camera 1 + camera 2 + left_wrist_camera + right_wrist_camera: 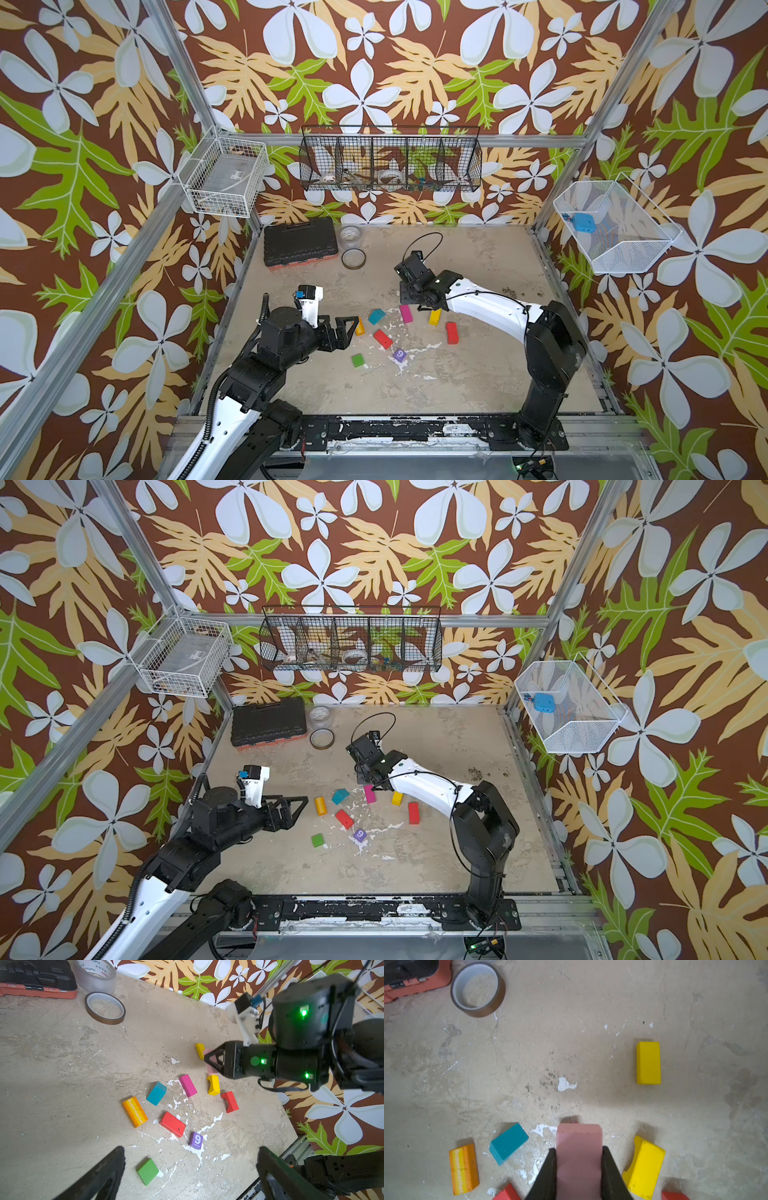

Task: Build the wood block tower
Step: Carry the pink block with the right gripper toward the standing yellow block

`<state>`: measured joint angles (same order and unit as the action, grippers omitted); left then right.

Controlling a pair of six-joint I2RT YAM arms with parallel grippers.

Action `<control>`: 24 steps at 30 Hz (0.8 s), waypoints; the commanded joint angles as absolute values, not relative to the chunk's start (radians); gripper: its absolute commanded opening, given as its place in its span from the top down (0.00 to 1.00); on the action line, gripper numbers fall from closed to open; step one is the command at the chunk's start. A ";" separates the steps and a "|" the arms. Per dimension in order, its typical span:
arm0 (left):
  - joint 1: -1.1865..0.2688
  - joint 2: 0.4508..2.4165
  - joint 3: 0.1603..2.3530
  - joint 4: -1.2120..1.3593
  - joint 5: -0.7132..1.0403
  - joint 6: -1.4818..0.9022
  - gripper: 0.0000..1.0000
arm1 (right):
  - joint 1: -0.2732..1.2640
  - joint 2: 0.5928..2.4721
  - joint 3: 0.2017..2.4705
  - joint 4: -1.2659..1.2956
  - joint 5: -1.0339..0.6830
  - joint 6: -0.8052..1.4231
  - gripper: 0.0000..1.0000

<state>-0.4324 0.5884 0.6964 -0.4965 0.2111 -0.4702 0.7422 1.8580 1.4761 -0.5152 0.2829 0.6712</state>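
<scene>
Seeming light, stiff and smooth-painted, the pink block [579, 1138] is gripped across its flat sides by the right gripper [579, 1150]; the left gripper [348, 330] is spread wide.

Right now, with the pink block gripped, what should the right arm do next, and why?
Probably lift the right gripper straight up: its jaws are shut on the pink block, with the yellow arch and teal block lying close by. No stack stands yet; the lone yellow brick looks a fair base.
</scene>
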 commanded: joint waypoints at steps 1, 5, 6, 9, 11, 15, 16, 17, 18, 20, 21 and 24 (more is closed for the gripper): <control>-0.433 0.590 0.696 -0.477 0.216 -0.469 0.00 | 0.724 1.927 1.598 -0.550 0.281 0.631 0.84; -0.433 0.595 0.697 -0.479 0.223 -0.468 0.00 | 0.719 1.997 1.648 -0.542 0.263 0.585 0.84; -0.433 0.594 0.698 -0.480 0.223 -0.466 0.00 | 0.719 2.006 1.641 -0.532 0.265 0.566 0.84; -0.433 0.588 0.696 -0.480 0.221 -0.468 0.00 | 0.717 2.031 1.601 -0.516 0.325 0.511 0.86; -0.433 0.588 0.698 -0.480 0.219 -0.467 0.00 | 0.707 2.046 1.568 -0.509 0.353 0.483 0.89; -0.433 0.591 0.697 -0.480 0.219 -0.468 0.00 | 0.663 2.065 1.543 -0.477 0.262 0.471 0.89; -0.433 0.594 0.697 -0.480 0.219 -0.468 0.00 | 0.661 2.072 1.539 -0.468 0.241 0.471 0.89; -0.433 0.595 0.698 -0.480 0.219 -0.468 0.00 | 0.661 2.080 1.540 -0.463 0.231 0.469 0.89; -0.433 0.595 0.698 -0.480 0.219 -0.469 0.00 | 0.661 2.087 1.544 -0.461 0.221 0.466 0.89; -0.433 0.591 0.698 -0.480 0.219 -0.468 0.00 | 0.661 2.106 1.557 -0.465 0.212 0.459 0.90; -0.433 0.589 0.697 -0.480 0.219 -0.468 0.00 | 0.661 2.116 1.564 -0.469 0.213 0.456 0.90; -0.433 0.591 0.698 -0.479 0.223 -0.468 0.00 | 0.658 2.135 1.569 -0.469 0.219 0.450 0.89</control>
